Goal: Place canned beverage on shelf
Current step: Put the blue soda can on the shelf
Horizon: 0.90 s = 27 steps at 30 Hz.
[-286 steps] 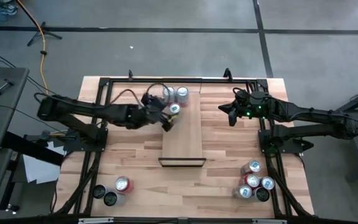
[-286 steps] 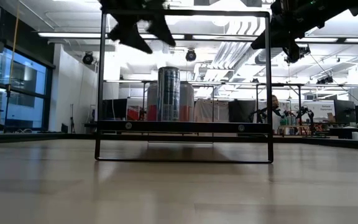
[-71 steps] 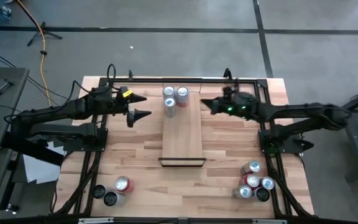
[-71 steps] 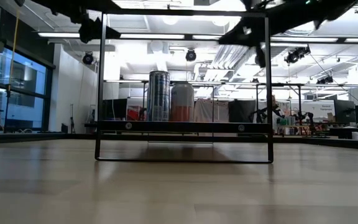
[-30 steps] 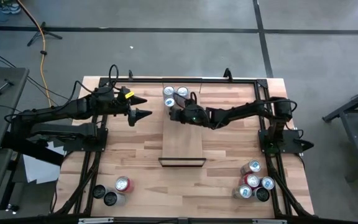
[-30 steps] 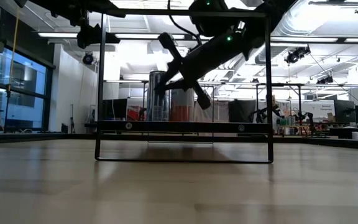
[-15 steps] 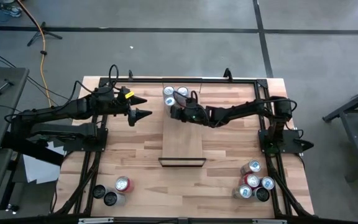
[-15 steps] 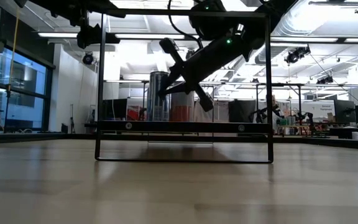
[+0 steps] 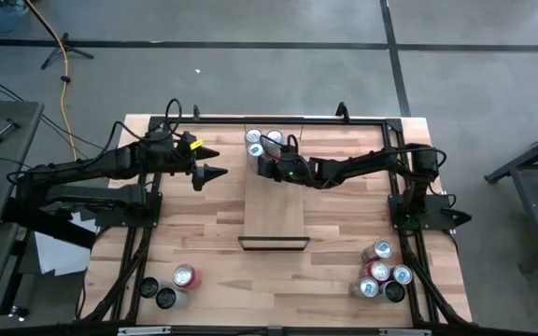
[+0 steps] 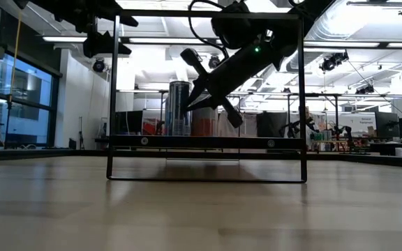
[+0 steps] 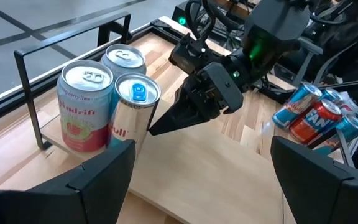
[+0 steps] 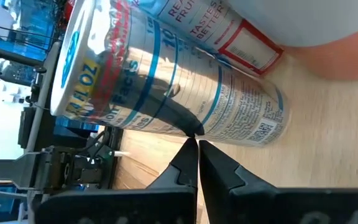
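Three cans stand upright on their bases at the far end of the shelf [image 9: 275, 205], a long light-wood plank. They are a slim silver-and-blue can [image 11: 134, 112], a pink-and-white can [image 11: 84, 115] and a third can [image 11: 123, 59] behind them. My right gripper [image 11: 153, 131] is shut, and its tips are at the slim can's side [image 12: 166, 81]. My left gripper [image 9: 220, 161] hangs open above the table left of the shelf, with nothing between its fingers. My right gripper touches the slim can's side wall [image 12: 197, 127], about halfway up, with the tips of its shut fingers [image 12: 188, 155]. It comes from the table's right side, slanting down. The can stands upright on the shelf's far end.
The shelf has a thin black frame [image 9: 274, 245] at its near end and another [image 11: 42, 93] behind the cans. Clusters of loose cans stand at the table's near right [image 9: 381, 275] and near left [image 9: 171, 285]. Black rails [image 9: 250, 119] border the tabletop.
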{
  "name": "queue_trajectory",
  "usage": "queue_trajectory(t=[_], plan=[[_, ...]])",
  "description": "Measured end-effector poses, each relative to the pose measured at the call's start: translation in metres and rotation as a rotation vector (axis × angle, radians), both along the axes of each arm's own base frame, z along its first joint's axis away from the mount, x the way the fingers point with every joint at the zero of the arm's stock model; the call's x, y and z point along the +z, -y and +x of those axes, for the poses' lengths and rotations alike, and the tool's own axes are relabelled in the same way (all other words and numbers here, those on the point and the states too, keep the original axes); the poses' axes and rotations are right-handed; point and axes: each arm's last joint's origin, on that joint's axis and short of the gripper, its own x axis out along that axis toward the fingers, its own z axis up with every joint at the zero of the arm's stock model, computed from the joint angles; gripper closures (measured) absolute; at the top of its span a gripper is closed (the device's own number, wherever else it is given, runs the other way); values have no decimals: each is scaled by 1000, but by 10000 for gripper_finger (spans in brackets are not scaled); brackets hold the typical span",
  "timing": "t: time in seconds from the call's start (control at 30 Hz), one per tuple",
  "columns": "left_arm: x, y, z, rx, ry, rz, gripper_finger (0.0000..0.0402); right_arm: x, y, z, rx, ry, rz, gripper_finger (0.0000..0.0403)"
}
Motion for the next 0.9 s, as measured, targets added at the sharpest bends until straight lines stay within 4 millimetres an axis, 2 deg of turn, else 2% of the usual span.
queue_trajectory(t=[0.47, 0.7, 0.8, 0.9], plan=[[0, 0, 0, 4, -1, 1, 69, 19, 6, -14, 26, -71, -48, 403], [-11, -8, 4, 203, -118, 64, 69, 26, 9, -21, 34, -119, -76, 403], [-17, -12, 12, 243, -167, 99, 69, 29, 9, -24, 40, -133, -91, 403], [-24, -16, 26, 177, -192, 126, 71, 35, 9, -27, 72, -141, -110, 403]])
